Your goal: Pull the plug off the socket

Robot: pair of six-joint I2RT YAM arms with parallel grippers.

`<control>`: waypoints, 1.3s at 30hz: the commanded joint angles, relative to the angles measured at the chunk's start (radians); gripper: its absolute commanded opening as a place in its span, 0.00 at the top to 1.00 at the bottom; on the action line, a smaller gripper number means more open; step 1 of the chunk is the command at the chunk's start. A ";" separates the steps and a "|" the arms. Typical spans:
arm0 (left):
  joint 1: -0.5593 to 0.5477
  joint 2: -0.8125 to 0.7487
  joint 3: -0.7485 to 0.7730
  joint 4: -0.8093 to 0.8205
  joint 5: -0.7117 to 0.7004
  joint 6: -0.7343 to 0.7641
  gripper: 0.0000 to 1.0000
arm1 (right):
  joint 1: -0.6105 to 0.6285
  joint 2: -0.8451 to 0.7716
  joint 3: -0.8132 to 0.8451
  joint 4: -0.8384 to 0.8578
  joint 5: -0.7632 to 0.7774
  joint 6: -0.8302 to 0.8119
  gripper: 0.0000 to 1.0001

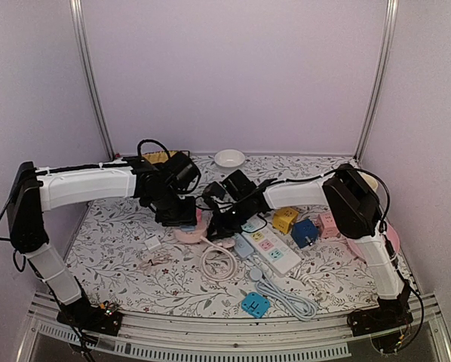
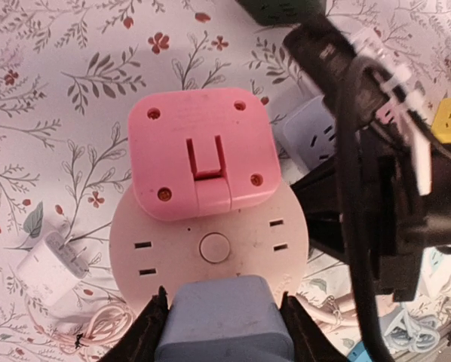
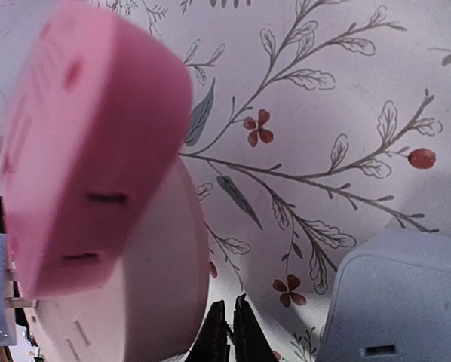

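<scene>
The round socket (image 2: 135, 226) hangs above the bench (image 2: 59, 90), and everything turns on it. The left tool (image 2: 222, 305) is clamped on the blue-grey plug (image 2: 224, 324), one finger on each flank. The plug sits over the socket's near edge, and it appears to be seated there, not yet free. Gripping it by its sides likely gives a straight pull away from the socket face. A pink cube adaptor (image 2: 203, 151) fills the socket's far half.

The right tool (image 3: 227, 332) has its fingers pressed together with nothing between them. Its tips are low at the socket's rim, on the side facing a pale lilac cube (image 3: 399, 302). This does not hold the light disc down; it has lifted with the plug.
</scene>
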 commanded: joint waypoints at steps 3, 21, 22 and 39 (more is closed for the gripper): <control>-0.020 -0.008 0.050 0.013 -0.062 0.003 0.83 | 0.006 0.015 -0.021 -0.115 0.073 -0.028 0.93; -0.045 -0.114 -0.137 0.161 -0.029 -0.116 0.83 | -0.041 -0.190 -0.043 -0.075 0.097 -0.007 0.90; -0.040 -0.124 -0.138 0.152 -0.046 -0.127 0.83 | -0.040 -0.195 -0.046 -0.074 0.097 -0.010 0.90; 0.369 -0.134 -0.229 0.150 0.002 -0.086 0.55 | -0.047 -0.361 -0.155 -0.118 0.259 -0.084 0.87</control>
